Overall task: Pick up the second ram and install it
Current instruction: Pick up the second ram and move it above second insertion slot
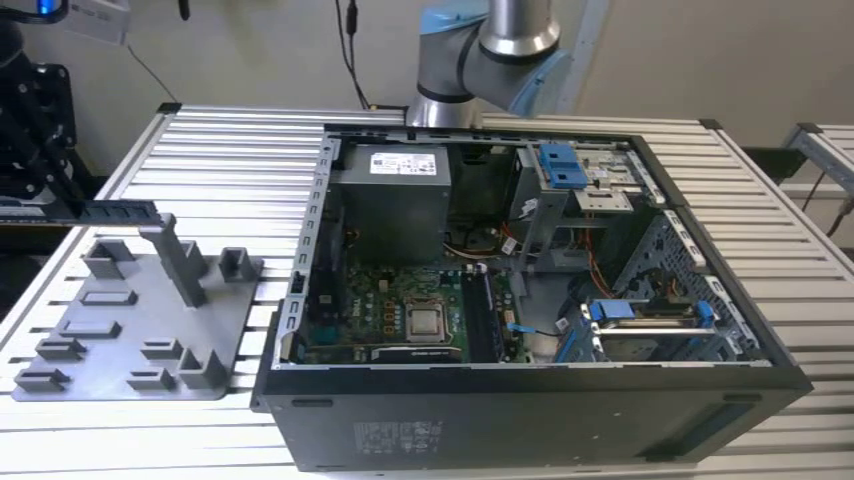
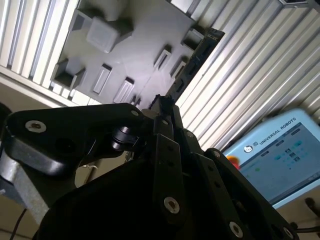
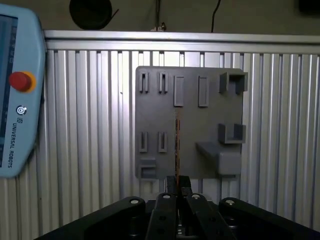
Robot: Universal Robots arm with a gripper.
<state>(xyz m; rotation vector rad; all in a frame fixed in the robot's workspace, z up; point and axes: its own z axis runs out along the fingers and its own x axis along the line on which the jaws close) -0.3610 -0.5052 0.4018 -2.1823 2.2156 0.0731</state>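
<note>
In the exterior view the second ram (image 1: 120, 212) is held level at that view's left, above the far edge of the grey fixture tray (image 1: 120, 330) and near the top of its tall post (image 1: 174, 260). The black end effector (image 1: 54, 207) holding it is cut off by the picture's edge. The first wrist view shows the stick edge-on as a thin line (image 3: 177, 140) over the tray (image 3: 210, 120), with the end effector (image 3: 177, 186) closed tight near its middle. The second wrist view shows the stick's flat side (image 2: 197, 57) running away from the fingertips (image 2: 162, 107). Whether the stick touches the tray cannot be told. Both wrist views show a teach pendant (image 3: 12, 100) on the slatted desk (image 3: 85, 150), with a red button (image 3: 20, 81) and print on its casing. The exterior view also shows the open computer case (image 1: 534, 420) on the desk, well apart from the stick, with a pale label on its power supply (image 1: 400, 160). Its memory slots (image 1: 483, 315) are the dark strips just right of the processor.
</note>
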